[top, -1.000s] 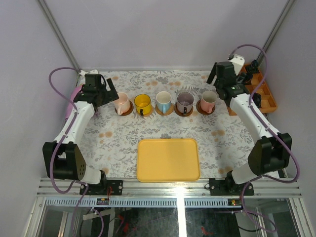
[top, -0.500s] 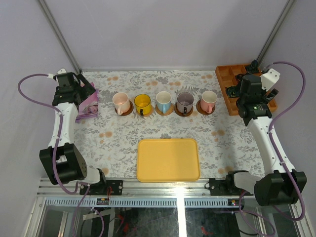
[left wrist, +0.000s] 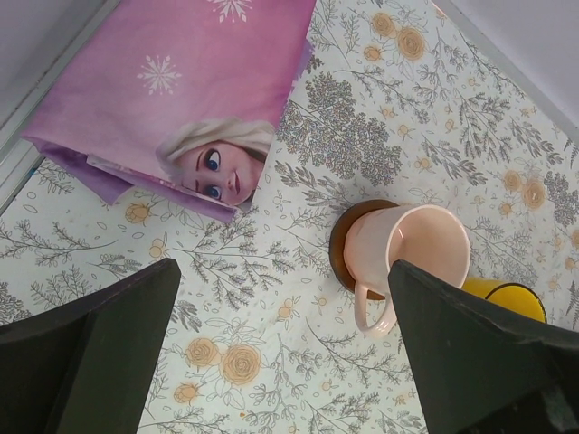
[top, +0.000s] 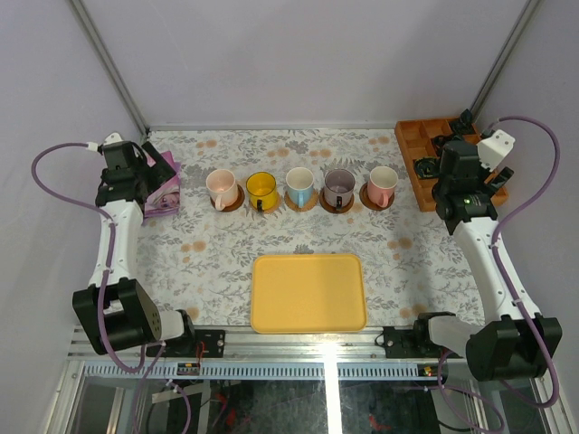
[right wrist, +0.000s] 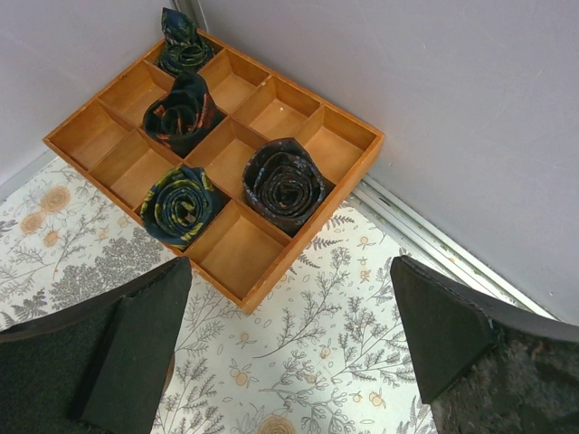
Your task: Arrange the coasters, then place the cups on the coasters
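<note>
Five cups stand in a row across the far half of the table, each on a brown coaster: pink cup (top: 222,186), yellow cup (top: 262,187), light blue cup (top: 299,184), purple-grey cup (top: 338,185) and cream-pink cup (top: 382,183). A coaster rim (top: 234,205) shows under the pink cup. My left gripper (top: 149,170) hangs open and empty to the left of the row. In its wrist view the left gripper (left wrist: 282,264) frames bare cloth, with the pink cup (left wrist: 412,258) on its coaster (left wrist: 346,253) just beyond. My right gripper (top: 432,172) is open and empty beside the box; the right gripper (right wrist: 289,262) holds nothing.
A yellow tray (top: 308,291) lies near the front middle. A pink-purple printed cloth (top: 163,181) lies at the far left, also seen as the cloth (left wrist: 172,99). An orange compartment box (top: 425,149) with dark rolled items sits at the far right corner; the box (right wrist: 240,258) nears the wall.
Both arms swung outward from the cup row: the left toward the printed cloth, the right toward the orange box. The cups and coasters have not moved.
</note>
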Motion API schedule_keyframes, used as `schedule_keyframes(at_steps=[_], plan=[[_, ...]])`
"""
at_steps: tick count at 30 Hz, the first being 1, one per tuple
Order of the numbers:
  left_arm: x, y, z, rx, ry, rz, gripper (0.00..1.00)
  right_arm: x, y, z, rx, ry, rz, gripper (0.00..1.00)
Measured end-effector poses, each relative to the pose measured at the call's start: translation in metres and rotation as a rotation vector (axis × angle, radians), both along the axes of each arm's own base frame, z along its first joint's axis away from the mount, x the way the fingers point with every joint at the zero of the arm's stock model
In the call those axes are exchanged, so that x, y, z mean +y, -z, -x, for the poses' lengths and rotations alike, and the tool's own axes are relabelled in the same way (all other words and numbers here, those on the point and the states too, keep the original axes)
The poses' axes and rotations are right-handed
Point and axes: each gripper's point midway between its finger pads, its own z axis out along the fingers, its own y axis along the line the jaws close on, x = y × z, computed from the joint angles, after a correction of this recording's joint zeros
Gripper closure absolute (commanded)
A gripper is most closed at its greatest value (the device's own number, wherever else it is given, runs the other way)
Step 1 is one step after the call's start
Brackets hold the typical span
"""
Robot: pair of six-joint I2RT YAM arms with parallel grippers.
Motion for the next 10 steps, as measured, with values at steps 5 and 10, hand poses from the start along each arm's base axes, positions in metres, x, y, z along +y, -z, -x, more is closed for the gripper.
schedule_keyframes(at_steps=[5,10], plan=[[-0.0014,-0.0009,0.0054,-0.011,0.000,-0.003,0.00,-0.0010,0.0030,0.0016,0.009,0.006,0.004,0.01],[-0.0025,-0.0004,0.0086,-0.023,0.000,-0.006,0.00,-0.0013,0.0033,0.0019,0.014,0.005,0.008,0.01]])
